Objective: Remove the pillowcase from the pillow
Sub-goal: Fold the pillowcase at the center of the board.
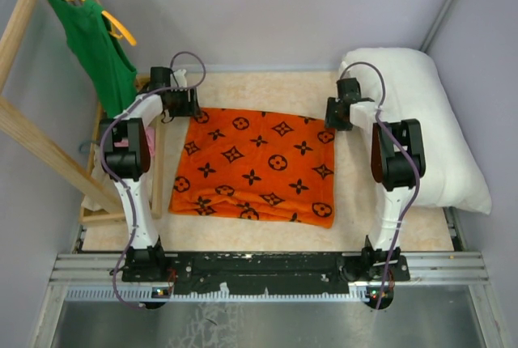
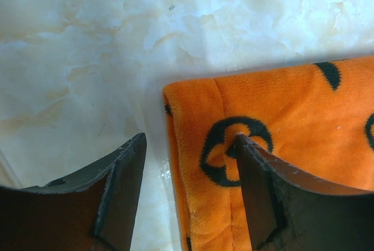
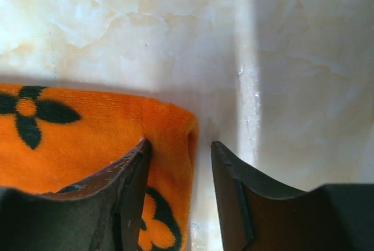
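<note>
The orange pillowcase (image 1: 255,166) with black motifs lies flat on the table. The plump white pillow (image 1: 421,121) rests apart from it, along the right wall. My left gripper (image 1: 182,103) is at the case's far left corner. In the left wrist view it (image 2: 190,140) is open and straddles the hemmed edge (image 2: 193,204), one finger on the fabric and the other on the bare table. My right gripper (image 1: 338,113) is at the far right corner. In the right wrist view it (image 3: 180,144) is open around the folded corner (image 3: 172,128), with a gap left to its outer finger.
A green tank top (image 1: 101,48) hangs on a yellow hanger from the wooden rack (image 1: 32,146) at the left. The marbled tabletop (image 2: 87,58) ends at grey walls behind and at the sides. A metal rail (image 1: 267,267) holds the arm bases at the near edge.
</note>
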Tool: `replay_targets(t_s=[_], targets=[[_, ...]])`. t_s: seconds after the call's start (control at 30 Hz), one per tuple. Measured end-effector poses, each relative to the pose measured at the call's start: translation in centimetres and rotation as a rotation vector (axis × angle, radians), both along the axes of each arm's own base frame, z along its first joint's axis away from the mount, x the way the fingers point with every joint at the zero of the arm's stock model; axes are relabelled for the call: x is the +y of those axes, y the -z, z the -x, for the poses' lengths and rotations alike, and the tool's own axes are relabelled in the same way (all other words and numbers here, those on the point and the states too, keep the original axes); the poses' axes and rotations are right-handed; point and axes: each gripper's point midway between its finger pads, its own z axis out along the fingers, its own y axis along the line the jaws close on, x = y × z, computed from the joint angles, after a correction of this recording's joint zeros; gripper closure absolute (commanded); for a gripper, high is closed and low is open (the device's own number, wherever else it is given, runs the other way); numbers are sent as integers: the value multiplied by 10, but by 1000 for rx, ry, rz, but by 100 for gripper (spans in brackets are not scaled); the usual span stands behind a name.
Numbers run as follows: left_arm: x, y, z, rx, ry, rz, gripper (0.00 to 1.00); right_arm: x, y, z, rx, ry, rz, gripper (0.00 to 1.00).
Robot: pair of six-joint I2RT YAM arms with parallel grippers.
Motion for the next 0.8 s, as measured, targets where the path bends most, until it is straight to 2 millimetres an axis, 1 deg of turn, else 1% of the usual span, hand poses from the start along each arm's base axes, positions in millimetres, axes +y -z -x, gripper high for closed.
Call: replay_targets(t_s=[0.03, 0.1, 0.13, 0.17, 0.23, 0.27, 0.33, 0.47, 0.57, 0.63, 0.67, 0.7, 0.8], targets=[[-1, 1, -1, -2, 3, 3, 49, 0, 0, -1, -4, -2, -2, 57], [-4, 3, -2, -3, 14, 17, 62, 3, 0, -2, -7, -13, -10, 62], [-6, 5, -2, -4, 27, 26, 70, 3, 0, -3, -10, -16, -12, 67], [-10, 10, -2, -2, 43, 43, 78, 4, 0, -3, -11, -19, -15, 74], [-13, 10, -5, -8, 54, 57, 97, 6, 1, -4, -14, -28, -22, 91], [-16, 10, -5, -9, 63, 67, 100, 7, 1, -5, -14, -31, -29, 99], [-20, 11, -8, -9, 78, 90, 100, 11, 1, -9, -13, -44, -40, 100], [-30, 4, -19, -35, 100, 139, 100, 14, -3, -23, -10, -50, -48, 100], [-35, -8, -27, -73, 107, 173, 100, 14, -17, -46, -39, -57, -37, 100], [-36, -16, -35, -108, 106, 179, 100, 13, -35, -67, -86, -59, -31, 100], [-36, -21, -40, -129, 107, 177, 100, 13, -49, -80, -123, -61, -29, 100], [-36, -25, -43, -145, 106, 174, 100, 12, -59, -88, -149, -63, -28, 100], [-34, -45, -58, -217, 107, 161, 100, 8, -100, -112, -244, -64, -24, 100]])
